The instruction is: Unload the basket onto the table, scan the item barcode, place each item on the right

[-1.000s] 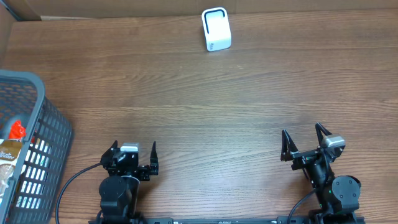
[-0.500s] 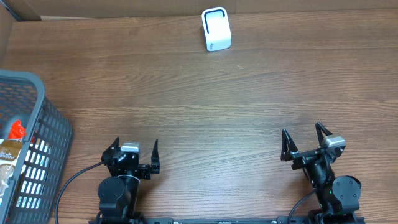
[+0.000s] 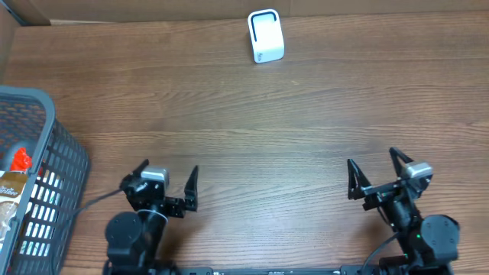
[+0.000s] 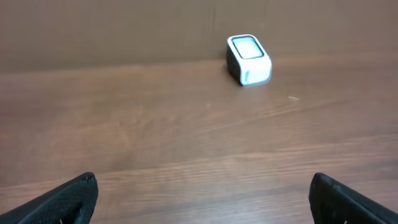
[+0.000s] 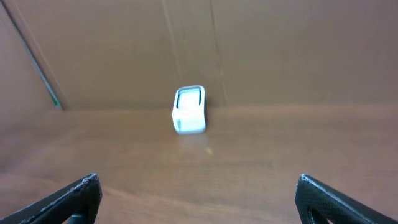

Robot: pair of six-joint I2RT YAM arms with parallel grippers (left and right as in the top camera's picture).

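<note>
Scanner [image 3: 266, 36], a white box with a dark-rimmed face, stands at the far edge of the wooden table [image 3: 252, 114] in the overhead view, a little right of centre. Grey basket [image 3: 47, 107] is at the left edge, with a red item [image 3: 21, 159] and a brown packet [image 3: 9, 200] inside. Left gripper [image 3: 170, 166] is at the near edge, fingers spread wide with nothing between them. The basket is to its left, apart from it. Right gripper [image 3: 372, 158] is at the near edge on the other side, fingers spread wide and empty. The scanner is well apart from both, across the table.

Left wrist view: dark fingertips [image 4: 74, 196] sit in the bottom corners, spread, with only bare table between them. Scanner [image 4: 249, 59] is far ahead, right of centre, against the brown cardboard wall [image 4: 124, 31].

Right wrist view, blurred: fingertips [image 5: 78, 196] are in the bottom corners, spread wide, gripping nothing. Scanner [image 5: 189, 110] is far ahead, slightly left of centre, at the foot of the cardboard wall [image 5: 280, 50].
</note>
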